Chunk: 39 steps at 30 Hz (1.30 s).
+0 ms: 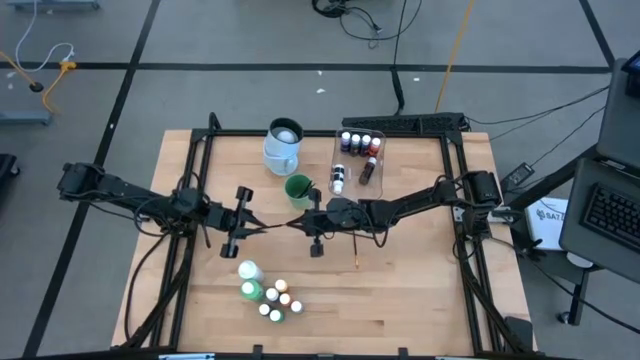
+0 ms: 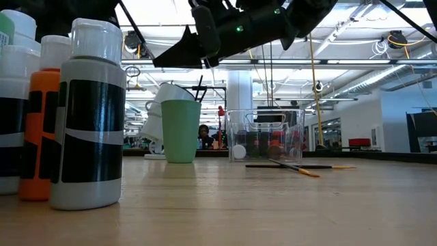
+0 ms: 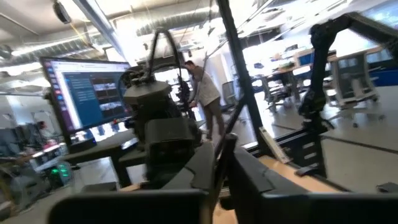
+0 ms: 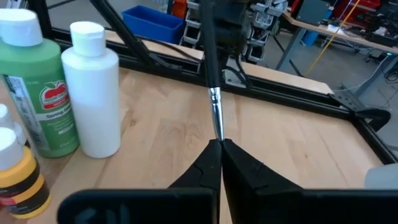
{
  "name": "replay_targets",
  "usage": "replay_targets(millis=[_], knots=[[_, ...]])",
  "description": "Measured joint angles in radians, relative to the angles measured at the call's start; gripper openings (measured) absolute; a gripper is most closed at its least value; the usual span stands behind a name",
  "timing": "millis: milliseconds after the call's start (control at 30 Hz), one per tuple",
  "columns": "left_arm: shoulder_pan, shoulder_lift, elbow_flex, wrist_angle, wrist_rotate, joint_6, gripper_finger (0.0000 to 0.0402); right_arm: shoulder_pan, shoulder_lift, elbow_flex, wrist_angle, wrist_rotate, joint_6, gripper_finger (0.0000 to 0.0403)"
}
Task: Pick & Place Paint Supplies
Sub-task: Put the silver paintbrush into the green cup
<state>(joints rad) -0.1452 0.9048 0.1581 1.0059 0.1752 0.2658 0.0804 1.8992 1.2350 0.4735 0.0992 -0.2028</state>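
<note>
Right gripper (image 4: 219, 149): pinched on the brush (image 4: 211, 68) at its bristle end, mid-table.
Left gripper (image 1: 262, 226): fingers pressed onto the same brush's handle.
Brush: light, thin, stiff; likely twists easily; grip the handle.

Pale wooden table top (image 1: 400, 290), planked, visible grain, smooth with a soft satin sheen. Black metal frame rails (image 1: 190, 180) along the edges, matt. Clear rectangular plastic tub (image 2: 266, 135), glossy and see-through. Matt green plastic cup (image 2: 181, 131), smooth. Pale-blue plastic jug (image 1: 282, 146), smooth. Large green plastic bottle (image 4: 38, 99) under a printed paper label and white cap; large white plastic bottle (image 4: 94, 90) beside it, smooth, faintly glossy. Tiny bottle with black-and-white label (image 2: 89, 116), translucent ribbed cap. Thin dark-handled brush (image 4: 211, 68) with shiny metal ferrule, pinched between matt black plastic fingers (image 4: 239, 165) of the right gripper (image 4: 219, 146).
</note>
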Motion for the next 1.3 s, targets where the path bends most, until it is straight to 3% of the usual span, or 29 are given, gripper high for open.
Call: replay_targets(millis=[333,567,767,1000,1133,1300], knots=[[-0.001,-0.020,-0.015,-0.025,-0.067,0.038,0.0005,0.007,-0.001,0.000,-0.069,0.010,0.038,0.0010],[-0.002,-0.123,-0.050,-0.044,-0.129,0.042,0.0004,0.056,-0.108,-0.073,-0.171,0.147,0.092,0.0059],[-0.002,-0.181,-0.050,-0.118,-0.170,0.045,0.0003,0.156,-0.316,-0.319,0.073,0.247,0.004,0.0067],[0.000,-0.193,-0.044,-0.145,-0.257,0.029,0.0002,0.196,-0.520,-0.641,0.354,0.298,0.011,0.0006],[0.022,-0.174,0.035,-0.282,-0.390,-0.050,0.0002,0.195,-0.572,-0.756,0.457,0.298,0.028,0.0006],[0.042,-0.085,0.209,-0.492,-0.463,-0.040,0.0002,0.185,-0.564,-0.863,0.604,0.294,-0.027,0.0003]])
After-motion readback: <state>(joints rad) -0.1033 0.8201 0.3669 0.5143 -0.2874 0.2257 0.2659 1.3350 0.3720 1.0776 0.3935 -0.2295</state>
